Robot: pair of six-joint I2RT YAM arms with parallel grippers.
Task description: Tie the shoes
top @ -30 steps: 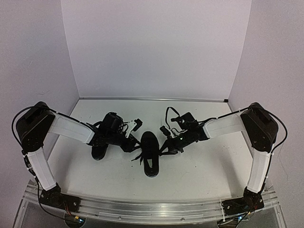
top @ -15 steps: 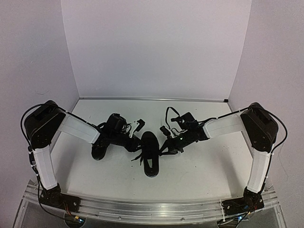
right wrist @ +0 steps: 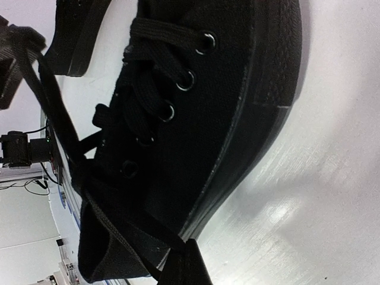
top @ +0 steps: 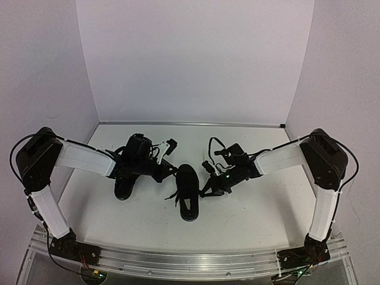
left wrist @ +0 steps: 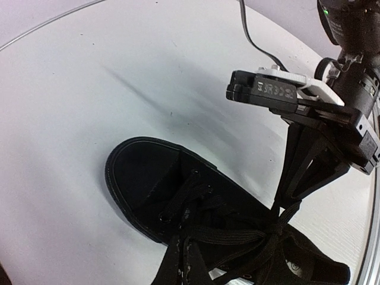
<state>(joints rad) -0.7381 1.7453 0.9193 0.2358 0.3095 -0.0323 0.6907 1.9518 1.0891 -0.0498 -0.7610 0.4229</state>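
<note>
One black shoe [top: 188, 191] lies mid-table, toe toward the back. It shows in the left wrist view [left wrist: 148, 178] and fills the right wrist view [right wrist: 202, 119]. The second black shoe [top: 123, 187] lies to its left, partly under my left arm, and shows in the right wrist view [right wrist: 77, 35]. My left gripper [top: 168, 172] [left wrist: 180, 267] is shut on a lace end [left wrist: 237, 234] at the shoe's left side. My right gripper [top: 209, 189] [right wrist: 185, 264] is shut on the other lace end [right wrist: 136, 222] at its right side. The two ends cross over the tongue.
The white table [top: 249, 208] is bounded by white walls at the back and both sides, with a metal rail [top: 190, 264] at the near edge. My right gripper hangs over the shoe in the left wrist view [left wrist: 297, 101].
My left arm swung in toward the shoe, then drew back to the left, its wrist now slightly farther back. The right gripper shifted slightly down. The middle shoe stayed in place.
</note>
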